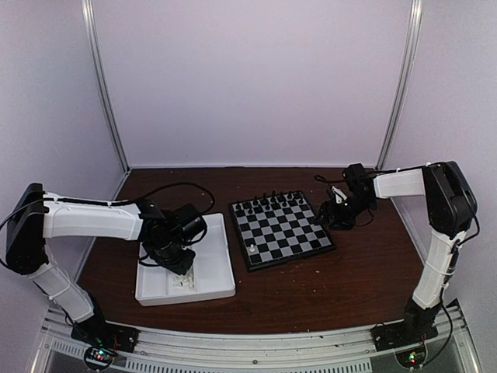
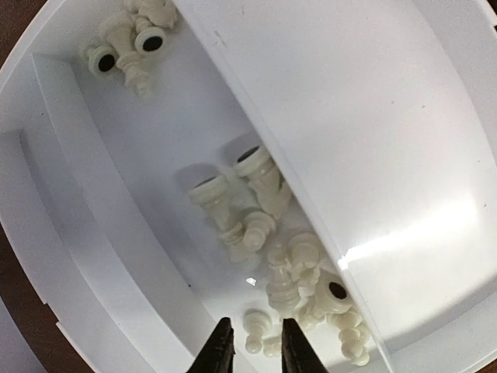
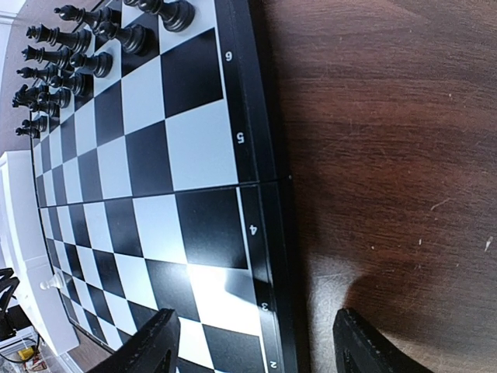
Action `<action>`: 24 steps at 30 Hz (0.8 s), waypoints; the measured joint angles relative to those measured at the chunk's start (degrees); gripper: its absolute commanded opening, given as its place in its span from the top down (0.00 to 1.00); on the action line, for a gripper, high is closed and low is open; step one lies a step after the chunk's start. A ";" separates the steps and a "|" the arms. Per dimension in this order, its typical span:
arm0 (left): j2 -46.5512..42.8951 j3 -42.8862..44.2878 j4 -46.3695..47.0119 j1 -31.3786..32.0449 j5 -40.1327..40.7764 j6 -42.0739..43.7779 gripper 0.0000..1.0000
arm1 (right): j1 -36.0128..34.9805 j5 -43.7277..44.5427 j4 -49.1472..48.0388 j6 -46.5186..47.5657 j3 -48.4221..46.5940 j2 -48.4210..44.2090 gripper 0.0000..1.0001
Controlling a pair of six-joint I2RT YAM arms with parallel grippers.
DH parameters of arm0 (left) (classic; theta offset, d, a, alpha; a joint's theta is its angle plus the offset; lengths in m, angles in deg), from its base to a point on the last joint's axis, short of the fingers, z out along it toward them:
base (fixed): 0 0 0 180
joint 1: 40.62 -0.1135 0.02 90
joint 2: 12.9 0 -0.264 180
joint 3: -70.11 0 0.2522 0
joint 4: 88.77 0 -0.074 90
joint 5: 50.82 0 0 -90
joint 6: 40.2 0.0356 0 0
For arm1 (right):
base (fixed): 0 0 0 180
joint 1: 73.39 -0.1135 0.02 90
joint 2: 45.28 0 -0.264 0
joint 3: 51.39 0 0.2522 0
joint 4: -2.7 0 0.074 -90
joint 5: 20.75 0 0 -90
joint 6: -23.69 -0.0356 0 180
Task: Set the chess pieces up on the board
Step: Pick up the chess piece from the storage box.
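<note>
While left fingers (image 2: 220, 350) flank a pawn (image 2: 255, 330), tray (image 2: 116, 256)

I count one board (image 1: 283, 229) and one tray (image 1: 217, 241). On the board stands only one white piece (image 1: 250, 247). The black pieces (image 3: 97, 62) stand in two rows at the far edge. In my right wrist view I can count at least ten of them; from the top they are too small to count. In the tray the white pieces (image 2: 256, 202) lie in two groups: a small group of about four, and a bigger heap of at least eight, too tangled for an exact number. I have two grippers, the left gripper (image 2: 256, 350) and the right gripper (image 3: 260, 346)
</note>
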 measured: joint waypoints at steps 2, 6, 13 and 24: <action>-0.66 -1.14 0.04 -0.61 -0.13 -0.42 0.77 | 0.00 0.02 0.00 -0.02 0.00 0.00 0.29; -2.29 -3.23 0.26 -1.38 -0.66 -1.07 0.77 | 0.00 0.15 -0.04 -0.15 0.17 -0.07 0.29; -2.75 -5.09 1.36 -1.75 -2.08 -1.68 0.77 | 0.00 0.20 -0.02 -0.24 1.07 -0.35 0.29; -0.46 -5.55 3.23 -1.75 -3.58 -1.95 0.79 | 0.00 0.24 -0.04 -0.24 1.51 -0.76 0.29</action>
